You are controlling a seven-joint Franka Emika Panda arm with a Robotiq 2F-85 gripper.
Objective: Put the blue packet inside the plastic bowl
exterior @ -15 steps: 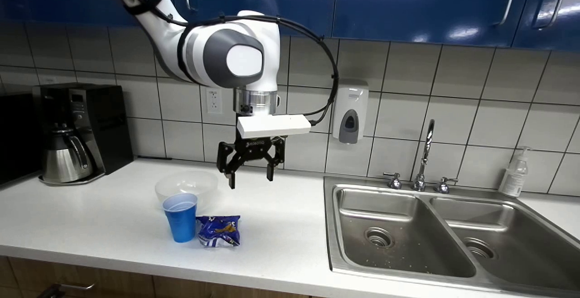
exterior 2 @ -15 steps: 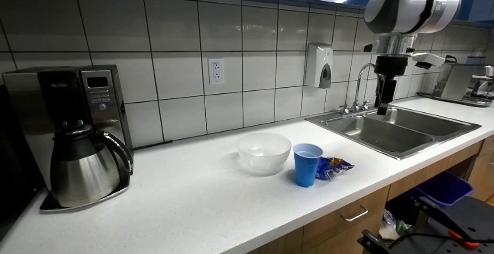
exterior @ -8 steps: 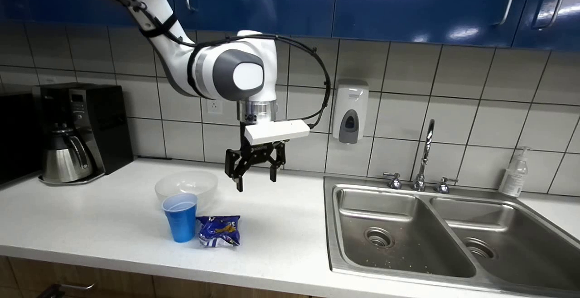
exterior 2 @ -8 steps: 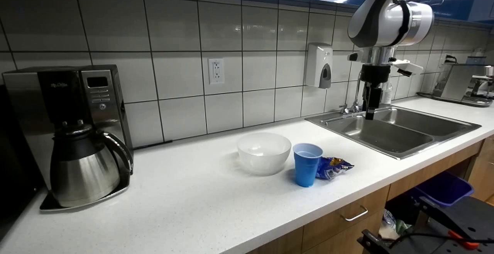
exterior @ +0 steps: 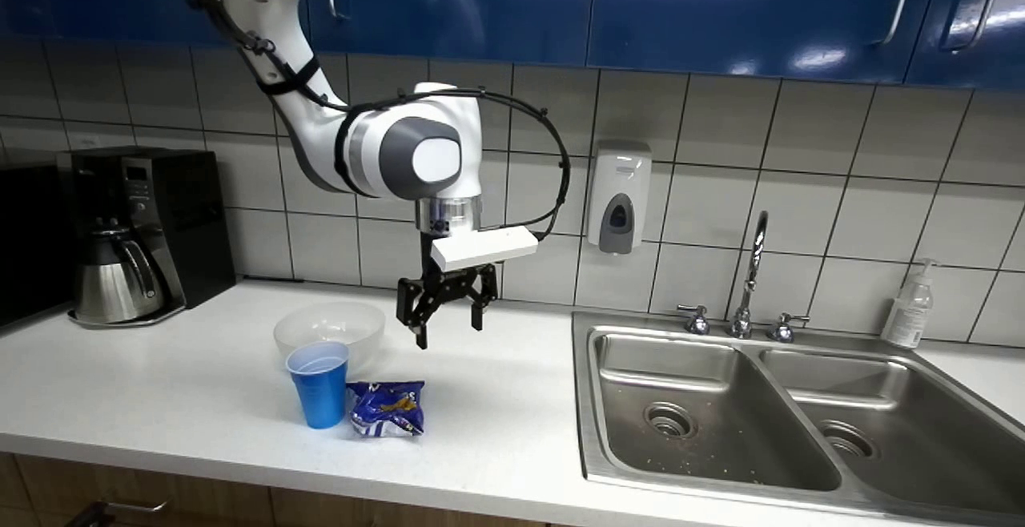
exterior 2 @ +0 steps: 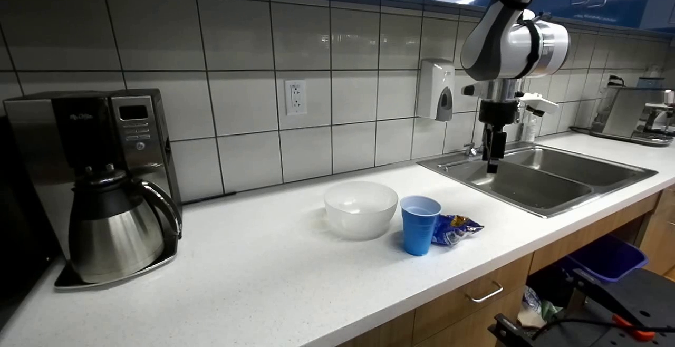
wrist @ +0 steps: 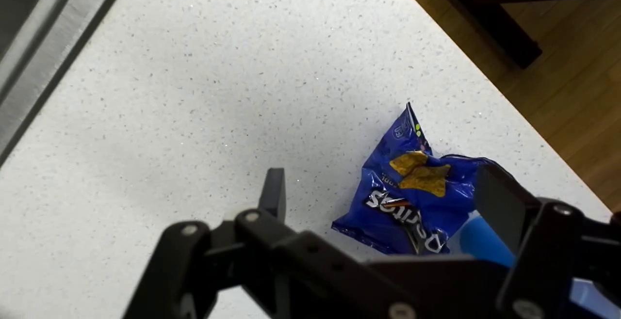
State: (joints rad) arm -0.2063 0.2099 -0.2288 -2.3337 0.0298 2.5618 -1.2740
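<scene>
- Packet (wrist: 417,202): dark royal blue; white lettering, golden-brown chip picture, yellow-green dots near one corner.
- Cup (exterior 2: 419,233): bright blue outside, paler blue inside.
- Bowl (exterior 2: 360,218): cloudy, milky white throughout.
- Surface (exterior 2: 237,273): white, peppered with grey flecks.
- Fingers (wrist: 275,190): black to dark grey.
- Arm (exterior: 320,138): white, grey panels, black straps.
- Wall tiles (exterior 2: 240,102): pale grey, dark grid of joints.
- Upper cabinets (exterior: 448,6): deep blue.
- Coffee pot (exterior 2: 116,244): silver below, black above.
- Floor (wrist: 577,96): brown wood grain.

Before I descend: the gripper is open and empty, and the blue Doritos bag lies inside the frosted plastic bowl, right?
Not quite: the blue Doritos bag lies on the countertop beside the blue cup, not in the frosted plastic bowl, as both exterior views show. The gripper is open and empty.
</scene>
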